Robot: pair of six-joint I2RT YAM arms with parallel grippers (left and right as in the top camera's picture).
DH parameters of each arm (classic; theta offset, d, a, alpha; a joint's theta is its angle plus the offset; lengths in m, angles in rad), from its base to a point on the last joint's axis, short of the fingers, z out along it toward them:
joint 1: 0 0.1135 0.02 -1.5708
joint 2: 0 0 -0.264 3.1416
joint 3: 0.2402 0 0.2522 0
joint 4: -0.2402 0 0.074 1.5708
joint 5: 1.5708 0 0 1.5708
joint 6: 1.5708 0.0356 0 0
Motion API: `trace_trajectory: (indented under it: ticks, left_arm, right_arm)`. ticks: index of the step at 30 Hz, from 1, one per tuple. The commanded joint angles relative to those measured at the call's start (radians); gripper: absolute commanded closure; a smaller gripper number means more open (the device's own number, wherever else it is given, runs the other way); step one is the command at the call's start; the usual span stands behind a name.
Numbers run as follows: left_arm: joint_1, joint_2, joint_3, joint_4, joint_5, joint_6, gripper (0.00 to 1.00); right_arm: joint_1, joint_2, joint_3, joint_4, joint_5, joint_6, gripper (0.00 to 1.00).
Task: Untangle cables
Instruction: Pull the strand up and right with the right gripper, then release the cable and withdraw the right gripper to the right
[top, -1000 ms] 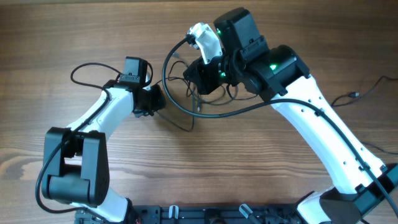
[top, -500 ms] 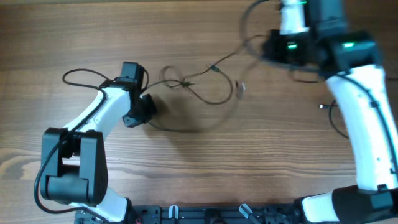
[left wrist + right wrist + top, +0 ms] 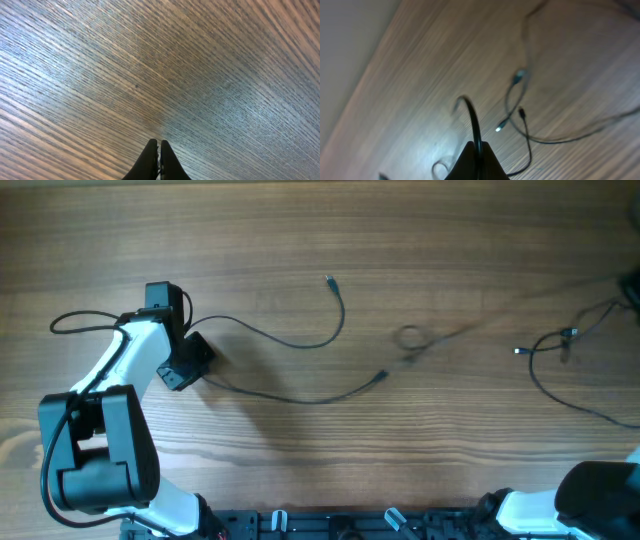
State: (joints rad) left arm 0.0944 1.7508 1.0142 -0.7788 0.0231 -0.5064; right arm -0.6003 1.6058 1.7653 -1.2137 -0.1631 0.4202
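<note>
Left jaws closed. Right jaws closed on one strand of the thin black flexible cables [image 3: 300, 346], which trails across the wooden desk [image 3: 300, 480], clear of the left jaws. Risk: the small loop [image 3: 410, 337] in the trailing strand may catch on another cable.

The overhead camera hangs above the table [image 3: 300, 240] and looks straight down, my base at the near edge, with my left arm [image 3: 130, 355] in full and only a corner of my right arm [image 3: 600, 490]. My left wrist camera sits very close to the wood, looking along the left gripper [image 3: 158, 144] at bare grain. My right wrist camera rides higher and tilted, past the right gripper [image 3: 478, 146]. With the overhead view it shares the cables [image 3: 520, 75] on the table's right.
</note>
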Motion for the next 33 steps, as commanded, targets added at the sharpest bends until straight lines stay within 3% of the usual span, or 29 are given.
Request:
trace_trajectory:
  ticks: [1, 9, 11, 14, 17, 22, 25, 29, 33]
  left_arm:
    - [0.004, 0.011, -0.001, 0.003, 0.026, -0.026, 0.96]
    - [0.001, 0.011, -0.001, 0.007, 0.093, -0.025, 0.96]
    - [0.001, 0.011, -0.001, 0.007, 0.093, -0.026, 0.96]
    - [0.001, 0.011, -0.001, 0.011, 0.097, -0.026, 0.96]
    - [0.001, 0.011, -0.001, 0.026, 0.127, -0.026, 0.96]
    - [0.001, 0.011, -0.001, 0.031, 0.137, -0.025, 0.96]
    - [0.001, 0.011, -0.001, 0.032, 0.137, -0.025, 0.96]
    - [0.001, 0.011, -0.001, 0.032, 0.137, -0.025, 0.96]
    - [0.001, 0.011, -0.001, 0.039, 0.137, -0.025, 0.96]
  right_arm:
    - [-0.073, -0.026, 0.013, -0.003, 0.007, 0.052, 0.96]
    - [-0.073, -0.026, 0.013, -0.003, -0.050, 0.024, 0.96]
    - [-0.071, -0.026, 0.013, 0.000, -0.159, -0.011, 0.96]
    - [-0.031, -0.026, 0.013, 0.043, -0.490, -0.227, 0.96]
    - [0.059, -0.026, 0.013, 0.053, -0.639, -0.337, 0.96]
    - [0.319, -0.026, 0.013, 0.045, -0.549, -0.489, 0.96]
    - [0.500, -0.026, 0.014, 0.055, -0.384, -0.552, 0.96]
    - [0.592, -0.027, 0.016, 0.093, -0.300, -0.552, 0.96]
    - [0.591, -0.027, 0.016, 0.109, -0.262, -0.549, 0.96]
